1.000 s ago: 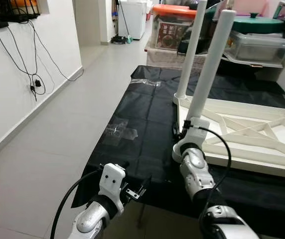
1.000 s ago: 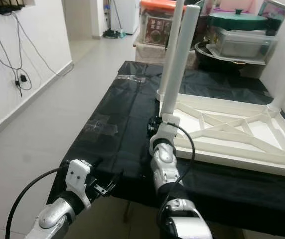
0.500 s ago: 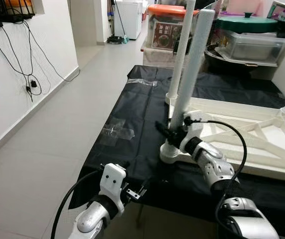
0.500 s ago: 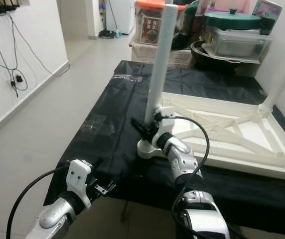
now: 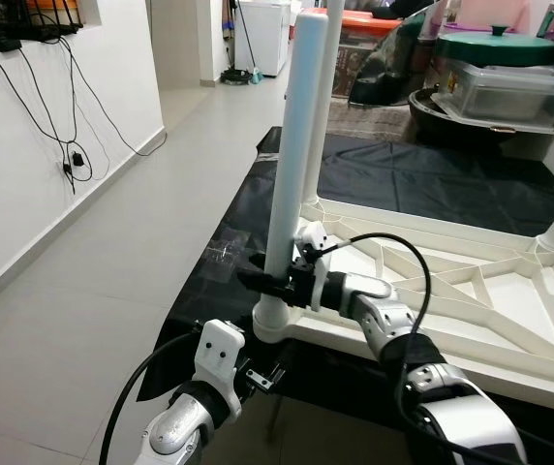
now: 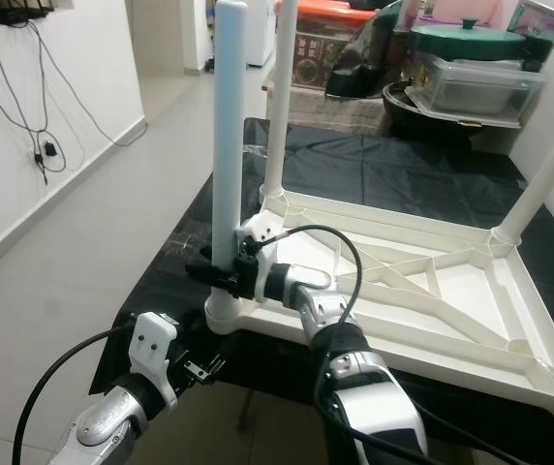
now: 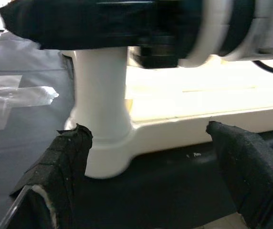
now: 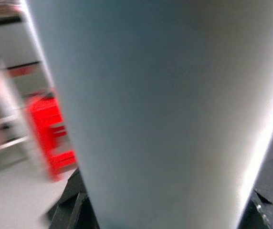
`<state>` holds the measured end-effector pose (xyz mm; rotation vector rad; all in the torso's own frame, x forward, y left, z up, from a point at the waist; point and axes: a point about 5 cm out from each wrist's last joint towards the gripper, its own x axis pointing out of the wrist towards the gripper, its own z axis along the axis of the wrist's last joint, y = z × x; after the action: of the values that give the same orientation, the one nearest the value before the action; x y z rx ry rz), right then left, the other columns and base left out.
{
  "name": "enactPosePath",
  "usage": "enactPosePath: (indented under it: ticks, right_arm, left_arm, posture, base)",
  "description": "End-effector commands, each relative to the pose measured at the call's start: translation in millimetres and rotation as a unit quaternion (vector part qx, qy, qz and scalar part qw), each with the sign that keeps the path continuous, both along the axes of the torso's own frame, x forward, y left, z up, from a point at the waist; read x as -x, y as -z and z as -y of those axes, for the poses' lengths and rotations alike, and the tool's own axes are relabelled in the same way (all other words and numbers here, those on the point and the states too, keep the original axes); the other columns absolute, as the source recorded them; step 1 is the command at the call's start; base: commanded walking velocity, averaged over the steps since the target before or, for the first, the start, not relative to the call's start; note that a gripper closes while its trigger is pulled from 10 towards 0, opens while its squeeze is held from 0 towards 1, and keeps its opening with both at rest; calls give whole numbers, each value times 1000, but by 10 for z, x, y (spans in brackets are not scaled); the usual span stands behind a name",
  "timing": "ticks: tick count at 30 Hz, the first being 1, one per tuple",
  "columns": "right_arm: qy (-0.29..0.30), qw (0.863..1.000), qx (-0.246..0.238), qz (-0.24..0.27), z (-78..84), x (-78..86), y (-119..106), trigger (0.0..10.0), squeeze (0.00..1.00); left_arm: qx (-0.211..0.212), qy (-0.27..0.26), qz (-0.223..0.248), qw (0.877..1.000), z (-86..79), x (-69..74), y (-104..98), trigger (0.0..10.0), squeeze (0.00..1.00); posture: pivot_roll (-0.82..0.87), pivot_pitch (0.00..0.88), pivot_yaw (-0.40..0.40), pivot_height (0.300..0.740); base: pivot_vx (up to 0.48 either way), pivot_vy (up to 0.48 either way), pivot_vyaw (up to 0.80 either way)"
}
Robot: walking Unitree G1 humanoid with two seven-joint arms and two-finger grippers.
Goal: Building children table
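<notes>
Left eye view is showing you the right pincer [image 5: 269, 282] clamping the lower part of the tall white plastic table leg [image 5: 288, 165], which is standing upright in the near-left corner socket of the upturned white plastic tabletop [image 5: 451, 300] lying on the black-covered bench [image 5: 221, 254]. You are seating this leg, it seems; next you are probably needing to press or twist it home, then let go without tilting it. The left pincer [image 7: 146, 176] is hovering low beside that corner, fingers spread and holding nothing. Against a second ago, the right arm is now reaching across leftward, and the leg is looking straighter.
</notes>
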<state>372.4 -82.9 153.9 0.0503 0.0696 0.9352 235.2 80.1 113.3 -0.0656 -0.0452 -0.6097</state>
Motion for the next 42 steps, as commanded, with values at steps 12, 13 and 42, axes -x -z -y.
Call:
enactPosePath:
  ticks: [12, 13, 42]
  right_arm:
    - [617, 785, 23, -41, 985, -10, 260, 0, 0]
    - [640, 766, 21, -43, 990, 48, 289, 0, 0]
    - [150, 989, -14, -9, 377, -40, 84, 10000, 0]
  left_arm:
    - [0, 2, -5, 1000, 6, 6, 17, 10000, 0]
    - [0, 2, -4, 1000, 5, 4, 15, 10000, 0]
    - [0, 1, -4, 1000, -3, -14, 6, 10000, 0]
  posture:
    - [184, 0, -79, 740]
    - [183, 0, -77, 740]
    - [185, 0, -75, 740]
  base:
    - [0, 0, 0]
    - [0, 0, 0]
    - [0, 0, 0]
